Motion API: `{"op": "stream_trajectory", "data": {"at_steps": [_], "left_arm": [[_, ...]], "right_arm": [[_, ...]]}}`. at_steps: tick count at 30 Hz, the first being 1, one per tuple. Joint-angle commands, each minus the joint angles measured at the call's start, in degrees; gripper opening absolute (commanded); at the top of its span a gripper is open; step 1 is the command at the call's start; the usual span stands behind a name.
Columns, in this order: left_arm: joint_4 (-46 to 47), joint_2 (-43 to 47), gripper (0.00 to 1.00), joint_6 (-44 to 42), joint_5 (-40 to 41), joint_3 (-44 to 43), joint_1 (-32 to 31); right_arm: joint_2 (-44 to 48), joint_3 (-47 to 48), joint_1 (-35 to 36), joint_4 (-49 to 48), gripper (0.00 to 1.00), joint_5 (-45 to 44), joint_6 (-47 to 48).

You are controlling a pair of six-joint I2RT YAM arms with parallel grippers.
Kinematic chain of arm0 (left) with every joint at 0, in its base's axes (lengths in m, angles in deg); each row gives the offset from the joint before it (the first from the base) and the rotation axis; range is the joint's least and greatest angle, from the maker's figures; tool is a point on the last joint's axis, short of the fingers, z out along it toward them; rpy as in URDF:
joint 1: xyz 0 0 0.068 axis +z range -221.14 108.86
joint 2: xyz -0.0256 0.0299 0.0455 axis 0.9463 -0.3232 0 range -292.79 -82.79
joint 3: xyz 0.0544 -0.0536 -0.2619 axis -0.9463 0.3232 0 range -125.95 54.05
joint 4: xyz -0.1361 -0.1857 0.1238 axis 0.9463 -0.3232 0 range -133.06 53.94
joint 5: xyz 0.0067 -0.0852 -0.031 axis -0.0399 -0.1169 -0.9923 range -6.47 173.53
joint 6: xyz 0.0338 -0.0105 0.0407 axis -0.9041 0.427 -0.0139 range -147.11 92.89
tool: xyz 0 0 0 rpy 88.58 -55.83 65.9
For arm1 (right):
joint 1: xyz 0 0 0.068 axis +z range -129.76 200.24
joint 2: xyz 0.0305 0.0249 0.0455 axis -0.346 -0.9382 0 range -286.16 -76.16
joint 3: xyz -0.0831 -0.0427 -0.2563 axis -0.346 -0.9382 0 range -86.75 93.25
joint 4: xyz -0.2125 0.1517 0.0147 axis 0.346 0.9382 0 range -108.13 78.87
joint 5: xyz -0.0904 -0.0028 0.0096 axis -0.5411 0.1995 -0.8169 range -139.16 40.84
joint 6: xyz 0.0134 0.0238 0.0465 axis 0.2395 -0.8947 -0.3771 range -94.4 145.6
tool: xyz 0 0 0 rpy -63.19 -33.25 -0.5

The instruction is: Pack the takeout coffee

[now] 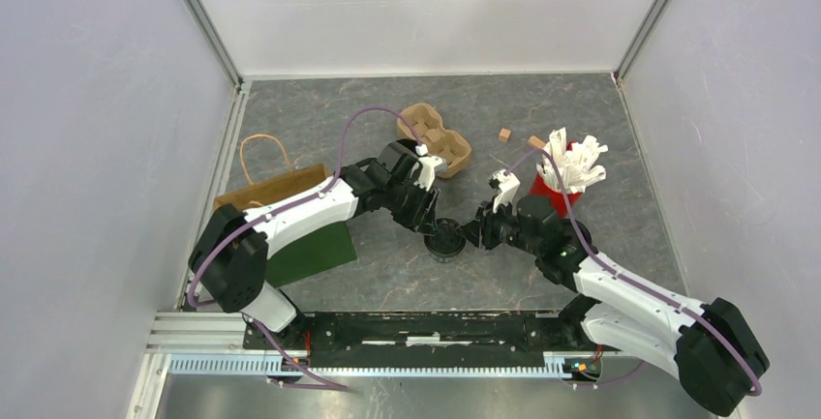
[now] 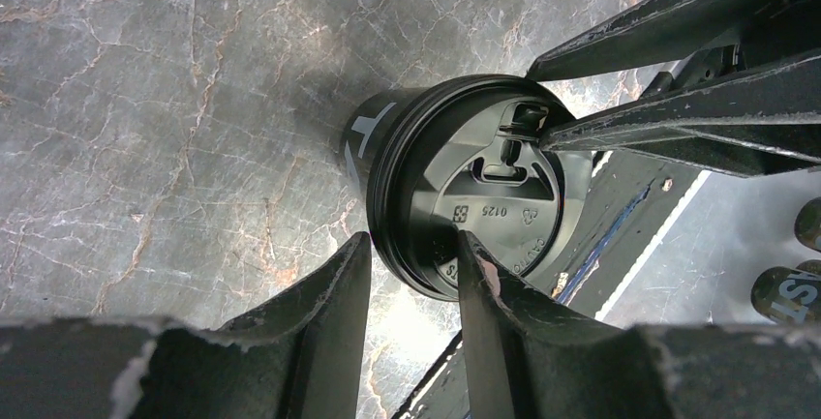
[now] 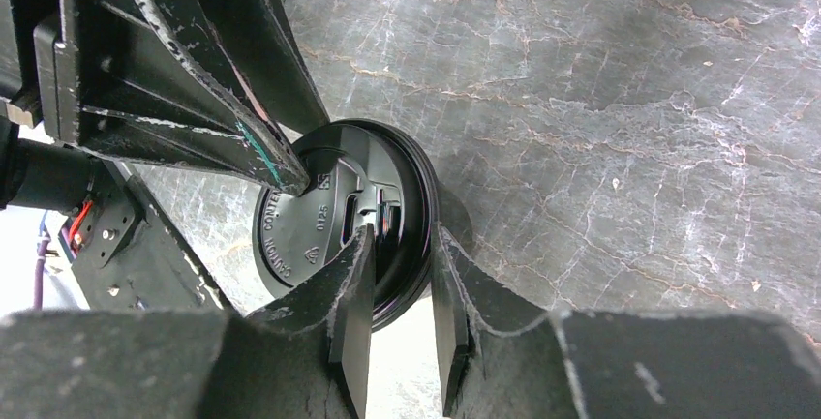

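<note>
Black takeout coffee [image 1: 446,239], lid on, upright on the grey marbled worktop [image 1: 387,284], directly between the two tools. We see the left tool [image 2: 411,245] closing on the lid's rim, one finger on the lid top and the other outside the cup wall. The right tool [image 3: 399,245] pinches the opposite rim, fingers placed likewise. Beyond the right tool: a red cup of white sticks [image 1: 548,191]. Beyond the left tool: a brown pulp tray [image 1: 436,138].
</note>
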Motion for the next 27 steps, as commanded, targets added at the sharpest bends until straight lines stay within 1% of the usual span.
{"op": "stream_trajectory", "data": {"at_steps": [1,3,11,18,20,22,24,27], "left_arm": [[-3.14,-2.83,0.44,0.33,5.09,0.7,-0.57],[-3.48,-3.15,0.44,0.26,5.27,0.52,-0.64],[-4.23,-4.74,0.43,-0.01,6.29,0.61,-0.81],[-4.64,-4.86,0.41,0.08,6.16,0.87,-1.07],[-4.62,-4.85,0.41,0.26,5.93,0.96,-1.32],[-4.64,-4.93,0.41,0.34,5.98,0.79,-1.52],[-4.55,-5.45,0.41,0.32,5.98,0.53,-1.61],[-4.55,-6.02,0.41,0.34,5.56,-0.08,-1.86]], "right_arm": [[-0.29,-6.45,0.1,8.19,0.3,-3.54,0.27],[-0.19,-7.63,0.13,6.32,0.3,-3.07,0.0],[0.6,-12.8,0.15,3.76,0.31,-3.0,-0.63],[0.51,-13.48,0.12,3.21,0.31,-2.89,-0.08],[0.72,-10.66,0.13,4.58,0.33,-2.66,0.16],[1.09,-5.59,0.15,7.34,0.35,-2.69,0.8],[1.38,0.23,0.15,10.51,0.41,-3.04,1.67],[1.58,4.91,0.18,13.13,0.52,-3.45,2.06]]}}
